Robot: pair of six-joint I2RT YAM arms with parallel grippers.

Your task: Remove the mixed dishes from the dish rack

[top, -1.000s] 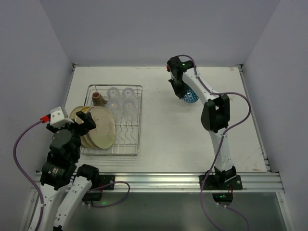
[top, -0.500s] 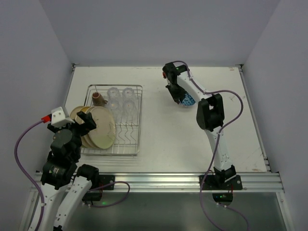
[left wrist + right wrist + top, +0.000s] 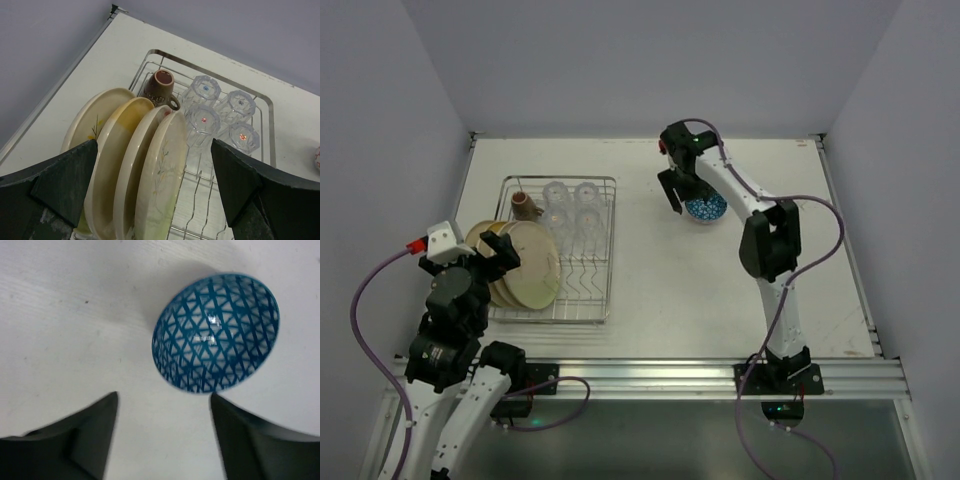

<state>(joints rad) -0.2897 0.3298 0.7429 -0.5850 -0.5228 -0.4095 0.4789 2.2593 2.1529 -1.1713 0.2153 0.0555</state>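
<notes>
From above, the dish rack (image 3: 610,250) stands on the left half of the table (image 3: 670,300), and the small blue-patterned bowl (image 3: 706,208) rests well apart from it, out on bare table toward the far middle. The right gripper (image 3: 677,196) is above the bowl's left edge. The right wrist view adds what the overhead cannot: the bowl's inside is a blue lattice on white, it stands mouth up, and both dark fingers (image 3: 90,430) are spread wide with only table between them. The bowl lies just past the tips, touching neither, so the right gripper grips nothing. The left gripper (image 3: 496,256) hangs over the near-left part of the rack, and in the top view it hides part of the left edges of the plates (image 3: 527,266). The left wrist view looks straight between its fingers (image 3: 70,175) — set far apart and empty — and shows four cream plates standing on edge in a row, two with a faint sprig pattern. Behind them the brown mug (image 3: 159,89) lies tipped in the far-left corner, mouth toward the camera. To its right, four clear glasses (image 3: 220,117) stand in a two-by-two block, each with a coloured dot at its centre.
</notes>
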